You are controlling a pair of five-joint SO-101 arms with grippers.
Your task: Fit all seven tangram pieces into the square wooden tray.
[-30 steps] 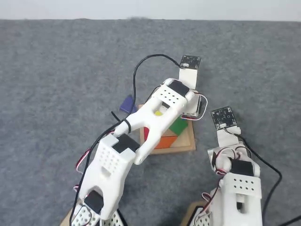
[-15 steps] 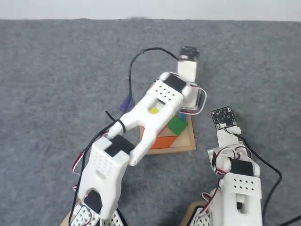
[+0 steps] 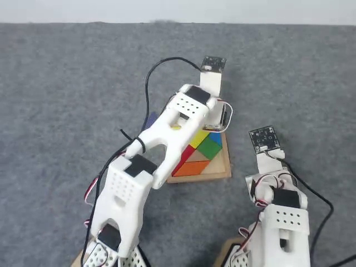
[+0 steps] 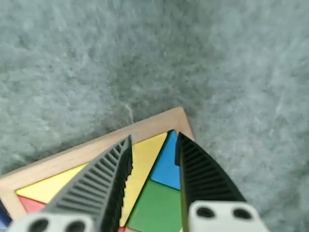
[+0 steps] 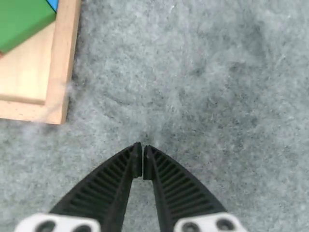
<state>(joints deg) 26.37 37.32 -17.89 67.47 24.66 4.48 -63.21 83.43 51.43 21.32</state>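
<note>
The square wooden tray (image 3: 198,177) lies mid-table under the left arm. In it I see yellow (image 3: 197,136), green (image 3: 210,147), orange (image 3: 194,167) and red (image 3: 179,162) pieces. A purple piece (image 3: 149,120) lies on the carpet just left of the tray, mostly hidden by the arm. My left gripper (image 4: 153,141) hangs open and empty over the tray's corner (image 4: 159,121), above the yellow (image 4: 145,157), blue (image 4: 166,166) and green (image 4: 157,208) pieces. My right gripper (image 5: 140,148) is shut and empty, over carpet beside the tray's near corner (image 5: 55,99).
Grey carpet covers the whole table, with open room to the far left and far right. The left arm's black cable (image 3: 153,83) loops above the tray. Bare wood (image 5: 24,72) shows inside the tray beside the green piece (image 5: 19,19).
The left arm has swung farther back and leftward over the tray, uncovering more of the pieces and covering more of the purple one. The right arm has stayed still.
</note>
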